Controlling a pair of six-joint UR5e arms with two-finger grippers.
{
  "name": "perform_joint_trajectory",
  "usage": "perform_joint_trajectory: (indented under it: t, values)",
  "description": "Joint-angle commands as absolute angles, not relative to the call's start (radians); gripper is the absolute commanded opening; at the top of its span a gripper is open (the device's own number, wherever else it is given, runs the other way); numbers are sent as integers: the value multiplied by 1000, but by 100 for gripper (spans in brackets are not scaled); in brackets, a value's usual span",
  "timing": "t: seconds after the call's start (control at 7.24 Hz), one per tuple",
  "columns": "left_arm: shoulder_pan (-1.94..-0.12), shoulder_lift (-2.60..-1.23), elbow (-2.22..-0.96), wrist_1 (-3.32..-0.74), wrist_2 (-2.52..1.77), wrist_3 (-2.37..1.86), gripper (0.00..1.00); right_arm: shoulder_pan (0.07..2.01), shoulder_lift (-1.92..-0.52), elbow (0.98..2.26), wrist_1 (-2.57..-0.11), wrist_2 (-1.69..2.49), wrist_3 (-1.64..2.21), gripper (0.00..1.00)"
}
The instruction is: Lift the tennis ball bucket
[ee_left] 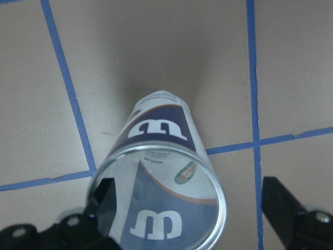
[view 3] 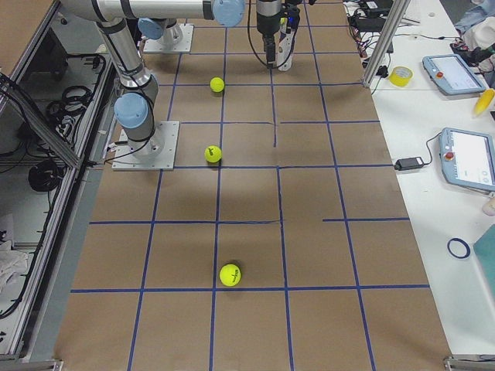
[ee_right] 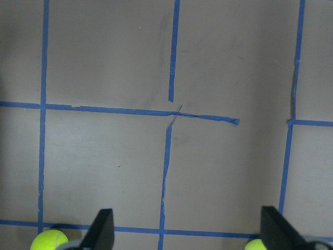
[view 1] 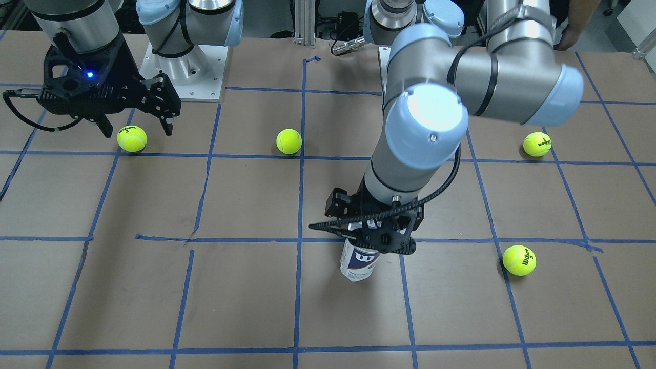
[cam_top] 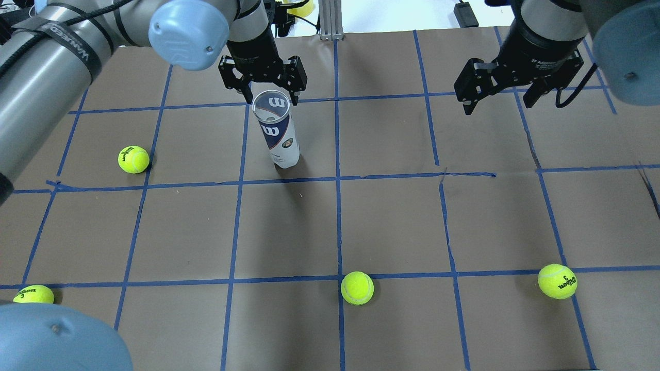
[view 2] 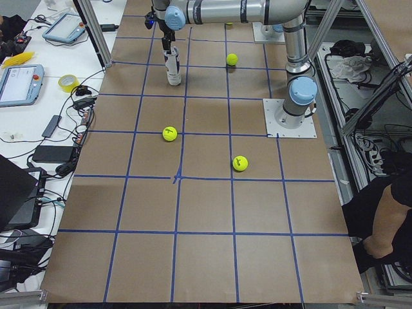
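Plainly upright: tennis ball bucket (cam_top: 281, 139), clear tube, navy-white W label.

Front-facing view: the black left gripper (view 1: 380, 243) hides the upper part of the slim clear-plastic tube with white and navy label (view 1: 359, 265). In the left wrist view the tube's near rim and both black fingers (ee_left: 285, 205) run off the bottom edge, one finger covering part of the rim. Overhead view: the pale blue arm cap (cam_top: 56, 335) covers part of a yellow-green tennis ball (cam_top: 32, 294), the right wrist view's bottom edge cuts two more balls (ee_right: 48, 241), and in the side views both grippers are too small to judge their jaws.
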State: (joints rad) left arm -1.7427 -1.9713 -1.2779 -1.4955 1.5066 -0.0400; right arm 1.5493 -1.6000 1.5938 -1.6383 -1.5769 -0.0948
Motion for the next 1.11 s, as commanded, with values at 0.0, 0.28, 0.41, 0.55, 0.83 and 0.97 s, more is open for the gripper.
perform_joint_trajectory:
  t: [0.0, 0.28, 0.41, 0.55, 0.83, 0.97]
  values:
    - [-1727, -1895, -1183, -1651, 1508, -72, 100, 1549, -1600, 1594, -1638, -1577, -95, 100]
    - [-1636, -1821, -1202, -1687, 1520, -42, 100, 1549, -1600, 1594, -1638, -1577, -95, 100]
    - [-1597, -1778, -1239, -1700, 1604, 35, 100, 1549, -1601, 1594, -1638, -1577, -95, 100]
    - [-1585, -1746, -1315, -1692, 1612, 47, 100, 1549, -1600, 1594, -1638, -1577, -95, 100]
    - [-1568, -1657, -1477, -1600, 1612, 35, 100, 1549, -1601, 1594, -1638, -1577, -95, 100]
    - [-1556, -1629, -1512, -1574, 1611, 41, 100, 1549, -1600, 1594, -1638, -1577, -95, 100]
